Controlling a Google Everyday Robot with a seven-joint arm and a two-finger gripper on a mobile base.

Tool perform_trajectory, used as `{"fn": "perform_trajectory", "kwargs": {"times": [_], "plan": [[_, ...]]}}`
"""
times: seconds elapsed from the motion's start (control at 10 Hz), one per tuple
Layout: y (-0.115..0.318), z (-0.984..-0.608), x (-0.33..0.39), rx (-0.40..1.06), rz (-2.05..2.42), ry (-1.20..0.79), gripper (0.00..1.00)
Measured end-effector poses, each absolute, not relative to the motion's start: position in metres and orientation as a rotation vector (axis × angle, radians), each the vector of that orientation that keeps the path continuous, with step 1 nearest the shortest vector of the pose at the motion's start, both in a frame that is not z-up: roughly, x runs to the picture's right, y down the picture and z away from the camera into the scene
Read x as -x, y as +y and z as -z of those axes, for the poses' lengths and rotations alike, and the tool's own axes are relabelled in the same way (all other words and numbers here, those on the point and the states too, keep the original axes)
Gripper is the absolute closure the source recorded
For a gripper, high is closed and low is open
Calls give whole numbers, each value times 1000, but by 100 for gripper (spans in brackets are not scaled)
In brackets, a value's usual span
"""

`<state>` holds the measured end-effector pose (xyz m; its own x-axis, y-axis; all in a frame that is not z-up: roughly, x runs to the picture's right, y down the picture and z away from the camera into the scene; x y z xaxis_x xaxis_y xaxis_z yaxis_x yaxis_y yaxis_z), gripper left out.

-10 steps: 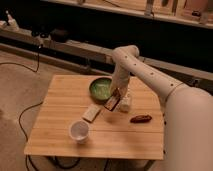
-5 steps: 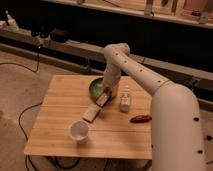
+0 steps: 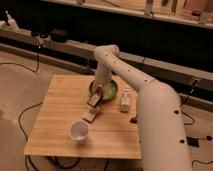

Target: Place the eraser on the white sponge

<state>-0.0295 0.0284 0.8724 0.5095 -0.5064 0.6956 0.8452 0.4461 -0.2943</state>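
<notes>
My gripper hangs in front of the green bowl and is part open just above the eraser, a dark flat bar with an orange-red edge that hangs tilted below the fingers. The white sponge, a small pale block, lies flat on the wooden table just below and slightly left of the eraser. The eraser is close above the sponge; I cannot tell whether they touch.
A translucent white cup stands near the table's front edge. A white bottle stands right of the bowl. A small reddish-brown item lies at the right, partly hidden by my arm. Cables run across the floor on the left.
My gripper has moved left and down with the eraser, from beside the bottle to in front of the bowl, over the sponge.
</notes>
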Motion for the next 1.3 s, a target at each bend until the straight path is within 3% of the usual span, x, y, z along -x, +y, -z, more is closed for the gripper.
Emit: {"fn": "perform_trajectory", "kwargs": {"times": [0.8,1.0,1.3], "plan": [[80,-863,68,735,915,-607,74],[87,-868,64,750,907,-604,62],[95,-874,55,780,899,-591,33]]}}
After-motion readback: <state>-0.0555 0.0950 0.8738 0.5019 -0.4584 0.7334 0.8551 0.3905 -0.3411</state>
